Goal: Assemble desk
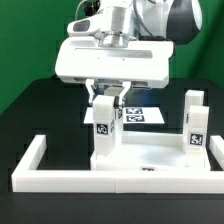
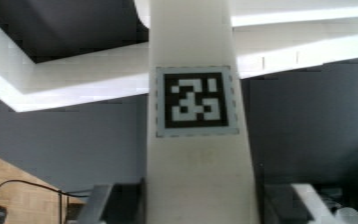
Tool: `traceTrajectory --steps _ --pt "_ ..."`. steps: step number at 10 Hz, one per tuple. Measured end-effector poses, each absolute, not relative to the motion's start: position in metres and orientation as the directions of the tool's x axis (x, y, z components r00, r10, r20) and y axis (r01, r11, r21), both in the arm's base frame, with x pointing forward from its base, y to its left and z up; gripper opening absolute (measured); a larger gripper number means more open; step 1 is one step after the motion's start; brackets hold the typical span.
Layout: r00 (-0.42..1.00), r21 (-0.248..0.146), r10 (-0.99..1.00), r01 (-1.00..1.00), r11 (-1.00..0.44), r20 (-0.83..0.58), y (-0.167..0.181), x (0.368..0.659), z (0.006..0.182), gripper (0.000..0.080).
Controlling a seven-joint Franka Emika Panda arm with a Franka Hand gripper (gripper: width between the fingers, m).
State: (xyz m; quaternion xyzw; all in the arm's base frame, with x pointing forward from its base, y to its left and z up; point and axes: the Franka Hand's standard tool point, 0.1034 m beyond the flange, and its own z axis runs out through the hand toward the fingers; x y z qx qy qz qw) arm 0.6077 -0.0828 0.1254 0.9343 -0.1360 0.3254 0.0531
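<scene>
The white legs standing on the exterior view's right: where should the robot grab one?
Probably by the upper end, coming straight down from above. The standing legs are upright blocks with flat sides, and their tops are free, while the border wall crowds their bases. The end effector holds another leg much that way.

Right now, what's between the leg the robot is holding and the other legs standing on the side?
In the exterior view, only the flat white tabletop and, behind it, the marker board separate the held leg from the standing legs.
</scene>
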Motion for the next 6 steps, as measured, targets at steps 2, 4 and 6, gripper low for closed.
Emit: traceTrajectory --steps 2,4,6 --pt "0.769 0.003 -0.227 -0.285 -0.958 0.598 -0.0812 0.6063 0.1212 0.0367" --pt "0.77 0.003 -0.227 -0.285 -0.959 0.596 -0.0811 0.606 0.1204 0.0603" --pt "0.771 0.003 -0.227 -0.285 -0.959 0.595 -0.0811 0.6057 0.1197 0.064"
